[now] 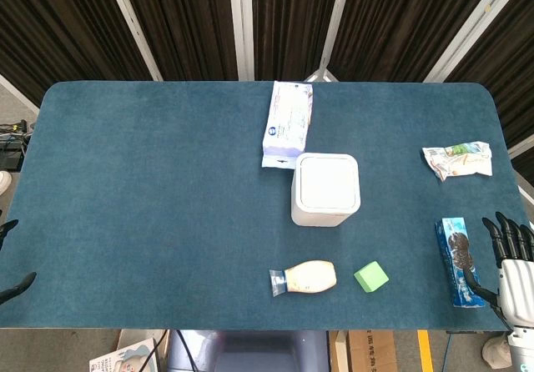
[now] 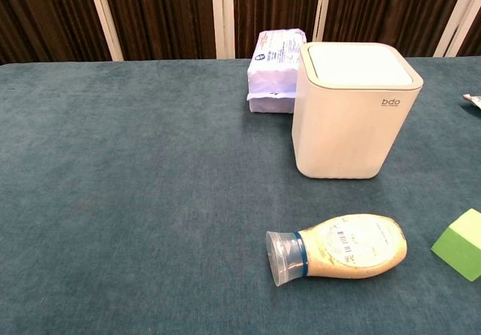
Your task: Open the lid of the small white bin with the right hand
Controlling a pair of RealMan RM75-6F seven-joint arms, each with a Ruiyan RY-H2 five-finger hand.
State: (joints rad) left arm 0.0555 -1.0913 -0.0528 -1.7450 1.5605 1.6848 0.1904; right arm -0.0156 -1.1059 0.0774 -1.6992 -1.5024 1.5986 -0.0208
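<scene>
The small white bin [image 1: 324,190] stands upright near the table's middle, and its flat lid [image 2: 355,64] lies closed on top. My right hand [image 1: 511,265] hovers at the table's right front corner, fingers spread and empty, far to the right of the bin. Only the dark fingertips of my left hand [image 1: 12,259] show at the left edge of the head view, apart and holding nothing. Neither hand appears in the chest view.
A tissue pack [image 1: 287,123] lies just behind the bin. A cream bottle [image 1: 305,278] on its side and a green block [image 1: 370,277] sit in front of it. A blue cookie box [image 1: 458,260] lies beside my right hand, a crumpled wrapper [image 1: 456,159] further back.
</scene>
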